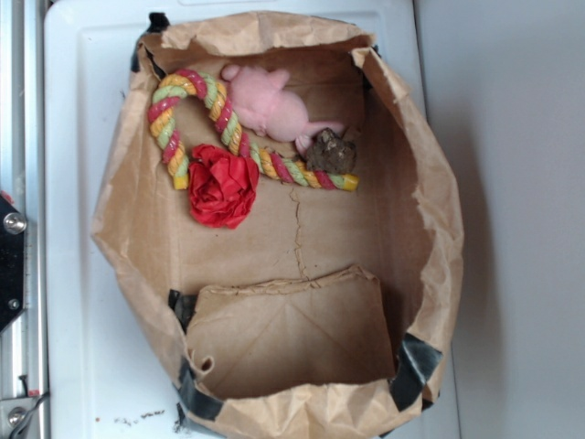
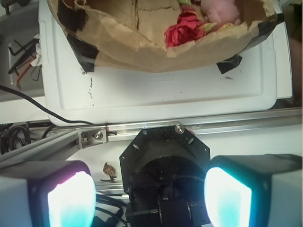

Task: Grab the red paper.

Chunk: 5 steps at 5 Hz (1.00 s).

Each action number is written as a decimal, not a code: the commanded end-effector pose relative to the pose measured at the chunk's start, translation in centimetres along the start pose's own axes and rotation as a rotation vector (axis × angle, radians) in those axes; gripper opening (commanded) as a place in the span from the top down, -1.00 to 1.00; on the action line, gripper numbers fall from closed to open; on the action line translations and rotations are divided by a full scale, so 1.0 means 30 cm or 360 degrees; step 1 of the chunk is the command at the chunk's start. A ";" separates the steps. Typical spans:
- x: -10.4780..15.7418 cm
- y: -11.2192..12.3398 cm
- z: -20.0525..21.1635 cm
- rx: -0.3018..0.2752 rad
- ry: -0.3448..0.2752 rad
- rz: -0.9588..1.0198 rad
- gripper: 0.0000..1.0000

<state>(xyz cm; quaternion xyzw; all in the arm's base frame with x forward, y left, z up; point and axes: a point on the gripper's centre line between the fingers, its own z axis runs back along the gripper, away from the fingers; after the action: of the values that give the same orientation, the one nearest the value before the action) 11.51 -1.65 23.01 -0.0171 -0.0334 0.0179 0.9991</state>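
The red paper (image 1: pixel 222 187), a crumpled rose-like wad, lies inside an open brown paper bag (image 1: pixel 430 192), left of middle and touching the striped rope (image 1: pixel 194 99). In the wrist view the red paper (image 2: pixel 182 30) peeks over the bag's near wall (image 2: pixel 142 52) at the top. My gripper (image 2: pixel 149 196) hangs far back from the bag, over the robot's black base (image 2: pixel 163 158). It is open, its glowing pads (image 2: pixel 71 201) wide apart with nothing between them. The exterior view does not show the gripper.
A pink soft toy (image 1: pixel 270 105) and a small brown lump (image 1: pixel 331 153) lie at the bag's far end beside the rope. The bag rests on a white tray (image 1: pixel 82 183). A metal rail (image 2: pixel 213 127) runs between tray and base; tools (image 2: pixel 23 56) lie left.
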 end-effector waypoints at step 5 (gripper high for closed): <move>0.362 0.230 -0.167 0.0146 -0.0201 -0.0007 -1.00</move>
<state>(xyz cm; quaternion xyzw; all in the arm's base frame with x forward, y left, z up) 22.48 4.76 16.95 0.0204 -0.0710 0.0100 0.9972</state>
